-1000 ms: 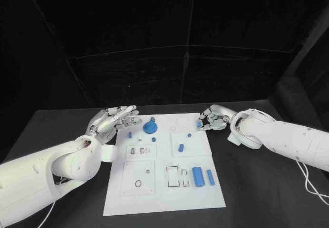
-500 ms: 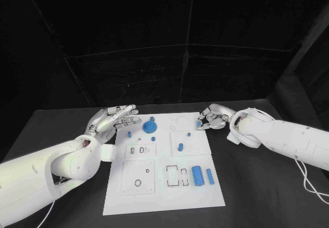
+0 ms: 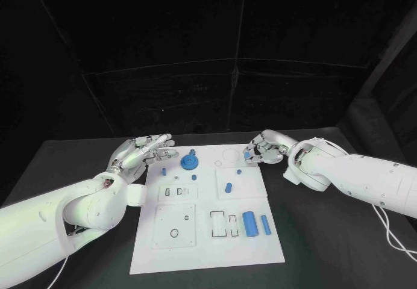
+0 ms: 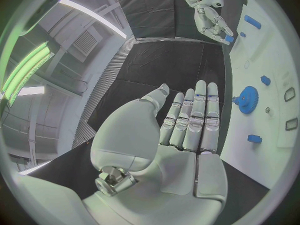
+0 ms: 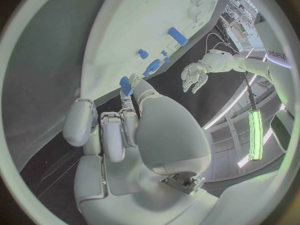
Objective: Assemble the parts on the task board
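right hand pinches a small blue part at the far edge of the task board

the task board [image 3: 208,241] lies flat on the black table [image 3: 330,241]; all places below are given relative to this board.

right hand [image 3: 263,150]: over the board's far right corner. its fingers are curled together, and thumb and a finger are clamped on a small blue part [image 3: 247,156]. the right wrist view confirms the small blue part [image 5: 125,85] held at the fingertips.

left hand [image 3: 143,152]: just off the board's far left corner, above the table. its fingers are extended and lie side by side, thumb set apart; it holds nothing. the left wrist view shows the same flat, empty hand [image 4: 181,130].

parts on the board:
- a blue gear [image 3: 190,162] near the far edge, left of centre.
- a small blue peg [image 3: 164,171] by the far left edge.
- a small blue piece [image 3: 194,176] just nearer than the gear.
- a blue oblong piece [image 3: 228,187] at mid-board, right of centre.
- a blue cylinder [image 3: 250,223] and a slimmer blue bar [image 3: 265,224] side by side near the right edge, in the near half.
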